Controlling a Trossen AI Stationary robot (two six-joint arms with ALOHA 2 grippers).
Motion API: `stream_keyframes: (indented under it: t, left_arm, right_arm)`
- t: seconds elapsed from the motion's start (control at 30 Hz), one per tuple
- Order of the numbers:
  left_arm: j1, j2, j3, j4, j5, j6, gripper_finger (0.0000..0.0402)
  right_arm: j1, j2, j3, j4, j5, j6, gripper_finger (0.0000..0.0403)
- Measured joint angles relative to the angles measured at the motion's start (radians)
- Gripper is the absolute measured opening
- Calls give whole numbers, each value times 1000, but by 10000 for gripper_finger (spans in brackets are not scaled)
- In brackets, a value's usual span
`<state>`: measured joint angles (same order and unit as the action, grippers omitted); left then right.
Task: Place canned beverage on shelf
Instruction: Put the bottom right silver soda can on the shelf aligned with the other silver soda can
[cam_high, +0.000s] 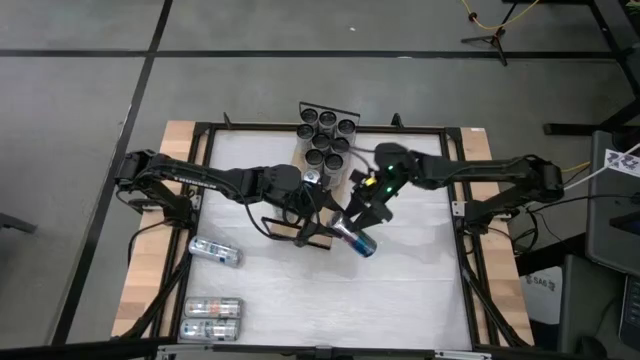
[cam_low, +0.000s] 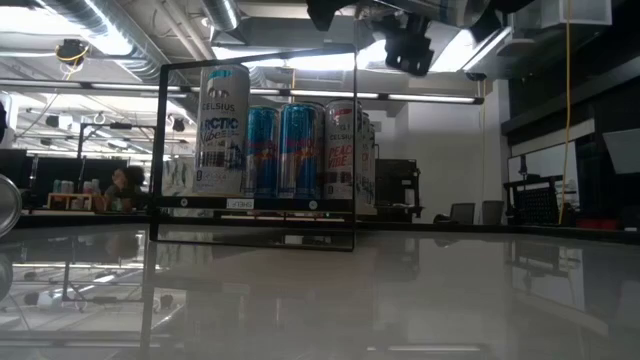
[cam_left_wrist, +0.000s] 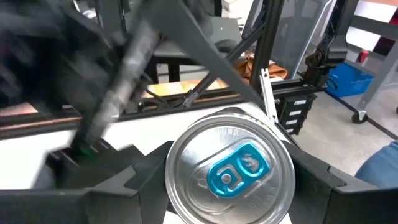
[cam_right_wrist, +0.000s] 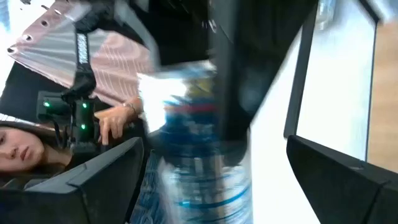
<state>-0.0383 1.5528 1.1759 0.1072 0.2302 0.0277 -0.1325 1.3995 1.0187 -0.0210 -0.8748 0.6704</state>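
A blue-and-silver can (cam_high: 356, 240) hangs over the middle of the table, with my left gripper (cam_high: 328, 230) shut on it. In the left wrist view its silver top with a blue tab (cam_left_wrist: 231, 173) faces the camera. My right gripper (cam_high: 360, 212) is open, and its fingers stand on either side of the same can (cam_right_wrist: 202, 186) without touching it. The shelf (cam_high: 303, 150), a light-wood board with black wire rails, stands at the table's far middle and bears several upright cans (cam_low: 282, 150). My left gripper pinches the can between its two fingers, one on each side of the wall just behind the top rim (cam_left_wrist: 176, 194). The fingers come about level from the table's left. The can is clear of the table, lying roughly level with its top toward my left wrist.
One can (cam_high: 215, 251) lies on its side near the table's left, and two more (cam_high: 212, 317) lie at the near left corner. A black frame (cam_high: 466, 260) runs around the white tabletop. A person's hand (cam_right_wrist: 115, 121) shows beyond the table in the right wrist view.
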Motion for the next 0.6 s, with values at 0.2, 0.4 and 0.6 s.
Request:
stream_keyframes:
  t: [0.2,0.4,0.6]
  left_arm:
    - [0,0,106,-166,-32,7,229]
    - [27,0,271,-415,-90,34,229]
    - [98,-2,385,-609,-107,35,229]
  right_arm:
    - [-72,-107,0,-47,12,-77,390]
    - [-138,-218,0,-256,136,-249,389]
    - [-169,-276,0,-447,339,-408,388]
